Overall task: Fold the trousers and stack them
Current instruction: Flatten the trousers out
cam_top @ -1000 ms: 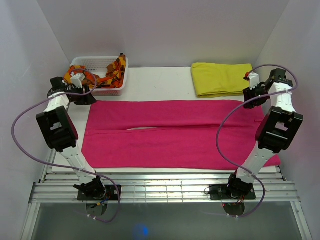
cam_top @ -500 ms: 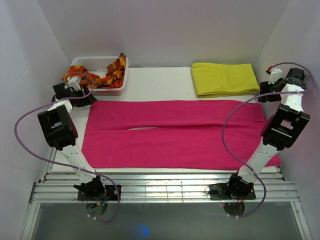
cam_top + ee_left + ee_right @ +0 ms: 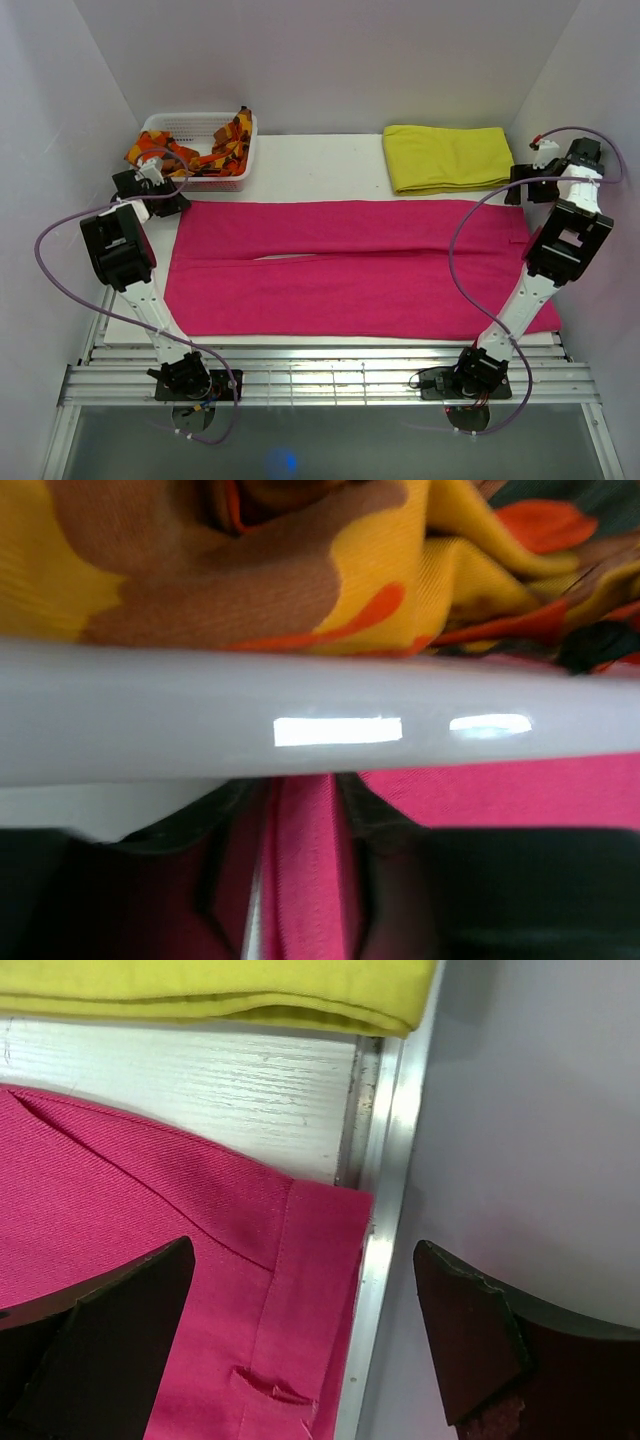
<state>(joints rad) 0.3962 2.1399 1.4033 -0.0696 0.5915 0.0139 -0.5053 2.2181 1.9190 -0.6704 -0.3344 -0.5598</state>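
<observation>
The magenta trousers (image 3: 350,265) lie spread flat across the table, legs to the left and waistband to the right. My left gripper (image 3: 150,192) is low at the far left leg hem, right under the basket. In the left wrist view its jaws (image 3: 300,880) stand narrow and the pink hem (image 3: 305,810) fills the gap between them. My right gripper (image 3: 522,186) hangs over the far waistband corner. There its jaws (image 3: 300,1330) are wide open, one finger (image 3: 100,1350) above the waistband (image 3: 150,1220) and the other beyond the table rail.
A white basket (image 3: 200,125) with orange-and-red patterned cloth (image 3: 215,145) stands at the back left, its rim (image 3: 200,720) just ahead of my left fingers. A folded yellow cloth (image 3: 447,158) lies at the back right. The metal table edge (image 3: 385,1160) and side wall (image 3: 540,1110) are close beside my right gripper.
The left gripper dropped to the far left hem and its jaws narrowed around the cloth. The right gripper swung out to the far waistband corner and opened wide.
</observation>
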